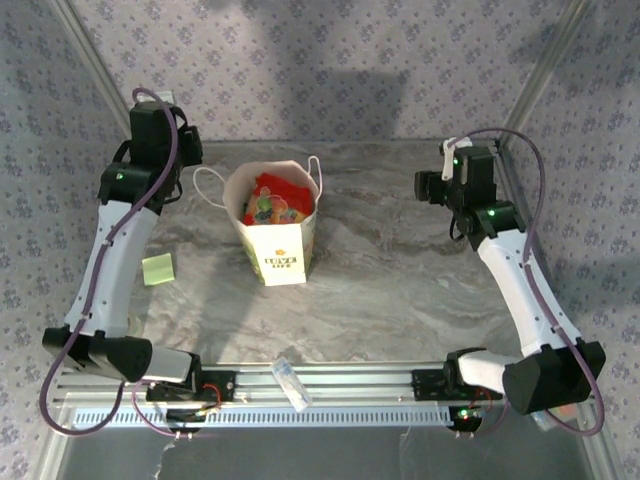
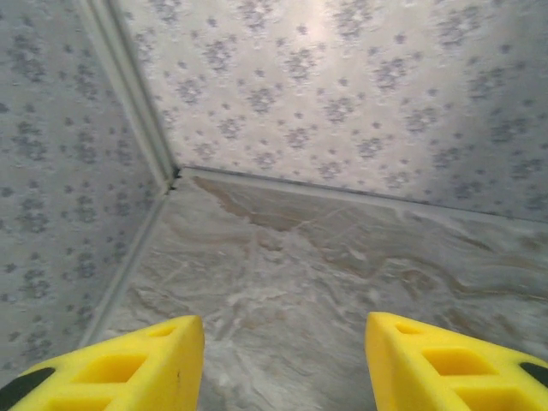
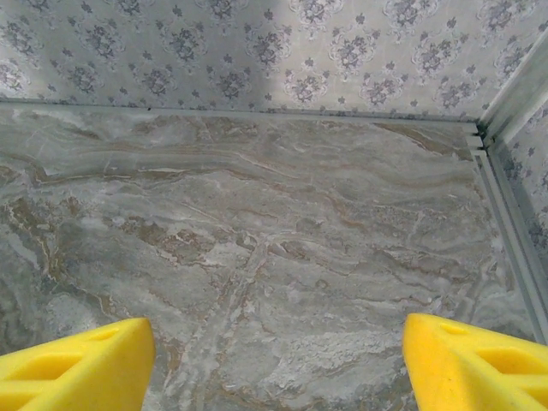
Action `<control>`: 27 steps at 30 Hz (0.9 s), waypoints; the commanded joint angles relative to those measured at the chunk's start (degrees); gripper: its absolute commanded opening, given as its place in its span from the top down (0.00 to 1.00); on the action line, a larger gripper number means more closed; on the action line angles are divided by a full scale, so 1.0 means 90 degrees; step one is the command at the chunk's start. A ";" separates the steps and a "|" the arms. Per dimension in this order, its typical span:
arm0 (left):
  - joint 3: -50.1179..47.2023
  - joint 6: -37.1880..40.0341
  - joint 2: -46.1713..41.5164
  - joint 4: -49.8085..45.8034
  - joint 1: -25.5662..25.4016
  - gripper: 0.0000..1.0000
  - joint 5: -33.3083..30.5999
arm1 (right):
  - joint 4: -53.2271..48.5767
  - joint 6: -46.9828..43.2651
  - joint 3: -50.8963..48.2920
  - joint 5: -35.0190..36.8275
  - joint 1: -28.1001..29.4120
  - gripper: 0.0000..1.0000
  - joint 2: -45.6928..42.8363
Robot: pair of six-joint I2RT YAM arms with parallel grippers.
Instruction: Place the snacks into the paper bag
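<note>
The paper bag [image 1: 282,245] stands upright in the middle of the table, cream-white with green lettering and cord handles. Several snacks [image 1: 272,203], red, orange and teal foil, fill its open mouth. A pale green flat square packet [image 1: 158,268] lies on the table left of the bag. My left gripper [image 2: 285,364] is open over bare marbled table near the back left corner, with nothing between its yellow fingers [image 2: 154,364]. My right gripper [image 3: 276,364] is open wide above bare table near the back right corner, also empty. Both wrists [image 1: 152,135] [image 1: 470,180] are clear of the bag.
A clear plastic tube [image 1: 291,383] lies across the metal rail at the front edge. Patterned walls close off the back and both sides, meeting the table at metal corner posts [image 2: 128,94] [image 3: 514,94]. Bare table lies either side of the bag.
</note>
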 commanded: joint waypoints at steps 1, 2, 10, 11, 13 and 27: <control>-0.0272 0.0398 0.0259 0.0589 0.0178 0.46 -0.0925 | 0.0210 0.0179 -0.0074 0.0067 -0.0113 0.18 0.0137; -0.0362 0.0388 0.0352 0.0651 0.0285 0.46 -0.1021 | 0.0234 0.0219 -0.0093 0.0090 -0.0166 0.16 0.0184; -0.0994 0.0129 0.0857 0.1176 0.0869 0.45 -0.1101 | 0.0234 0.0356 -0.0069 0.0067 -0.0495 0.12 0.0516; -0.1077 0.0067 0.0892 0.1242 0.0970 0.45 -0.1106 | 0.0267 0.0366 -0.0079 0.0067 -0.0538 0.12 0.0544; -0.1320 0.0033 0.0940 0.1392 0.1074 0.45 -0.1280 | 0.0410 0.0320 -0.0145 -0.0060 -0.0611 0.10 0.0616; -0.3839 0.0004 0.1025 0.3595 0.1586 0.44 -0.0067 | 0.2606 -0.0418 -0.1841 0.0001 -0.0535 0.00 0.0950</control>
